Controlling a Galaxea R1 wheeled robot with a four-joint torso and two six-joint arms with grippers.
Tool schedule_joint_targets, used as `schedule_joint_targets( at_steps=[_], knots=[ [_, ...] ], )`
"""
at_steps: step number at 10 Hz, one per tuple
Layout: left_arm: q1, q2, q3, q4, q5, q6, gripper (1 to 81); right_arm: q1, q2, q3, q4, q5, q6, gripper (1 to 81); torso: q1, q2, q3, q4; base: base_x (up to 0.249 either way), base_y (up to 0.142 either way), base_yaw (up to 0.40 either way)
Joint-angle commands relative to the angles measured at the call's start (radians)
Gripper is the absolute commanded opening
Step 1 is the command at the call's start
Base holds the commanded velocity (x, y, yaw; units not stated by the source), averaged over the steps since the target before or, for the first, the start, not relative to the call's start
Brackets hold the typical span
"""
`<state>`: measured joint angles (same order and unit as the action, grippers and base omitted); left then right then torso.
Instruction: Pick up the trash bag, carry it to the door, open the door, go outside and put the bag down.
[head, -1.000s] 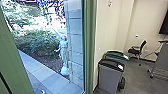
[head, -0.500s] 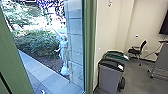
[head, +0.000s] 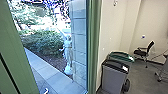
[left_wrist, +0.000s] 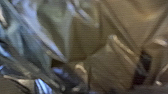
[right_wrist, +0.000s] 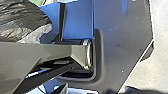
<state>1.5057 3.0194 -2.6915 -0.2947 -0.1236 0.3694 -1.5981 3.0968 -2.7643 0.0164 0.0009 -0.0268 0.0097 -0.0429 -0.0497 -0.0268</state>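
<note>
A: Tool state?
B: Left tool, right tool: can't tell whether wide, narrow or holding.
A: Trash bag (left_wrist: 82, 42)?
B: Creased film close against the left tool's camera. Probably carried that side to spare the right tool for the door.
A: Pointing, long axis?
B: Unreadable. Neck unidentified; folds run several ways.
A: Ahead of the tools?
B: Green panel (head: 16, 55), left tool's side, perhaps the door; whether open, unclear. Green upright (head: 93, 50) and bins (head: 114, 77) toward the right tool's side, likely parked by the wall, out of the way.
A: Farther?
B: Paving (head: 51, 76), then hedge (head: 43, 42).
</note>
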Motion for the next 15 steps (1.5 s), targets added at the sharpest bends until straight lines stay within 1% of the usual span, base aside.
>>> schedule_joint_targets(
  at_steps=[1, 6, 8, 10, 12, 15],
  knots=[
    [-0.049, -0.002, 0.004, 0.012, 0.059, 0.005, 1.0, 0.034, 0.012, 0.009, -0.004, -0.062, -0.004, 81.1, 0.000, 0.000, 0.000, 0.000, 0.000, 0.000, 0.118],
    [-0.049, -0.017, 0.004, 0.011, 0.061, 0.006, 1.0, 0.034, -0.010, 0.014, 0.004, -0.045, 0.004, 81.1, 0.000, 0.000, 0.000, 0.000, 0.000, 0.000, 0.153],
    [-0.046, -0.023, 0.009, 0.017, 0.059, 0.006, 1.0, 0.034, -0.019, 0.031, 0.005, -0.044, 0.004, 81.1, 0.000, 0.000, 0.000, 0.000, 0.000, 0.000, 0.163],
    [-0.038, -0.029, 0.012, 0.022, 0.059, 0.006, 1.0, 0.029, -0.057, 0.100, 0.005, -0.030, 0.002, 81.1, 0.000, 0.000, 0.000, 0.000, 0.000, 0.000, 0.164],
    [-0.031, -0.042, 0.044, 0.035, 0.059, 0.006, 1.0, 0.029, -0.103, 0.181, 0.007, -0.030, 0.004, 81.1, 0.000, 0.000, 0.000, 0.000, 0.000, 0.000, 0.166],
    [-0.031, -0.072, 0.099, 0.035, 0.058, 0.006, 1.0, 0.029, -0.116, 0.200, 0.005, -0.030, 0.004, 81.1, 0.000, 0.000, 0.000, 0.000, 0.000, 0.000, 0.166]
  ],
)
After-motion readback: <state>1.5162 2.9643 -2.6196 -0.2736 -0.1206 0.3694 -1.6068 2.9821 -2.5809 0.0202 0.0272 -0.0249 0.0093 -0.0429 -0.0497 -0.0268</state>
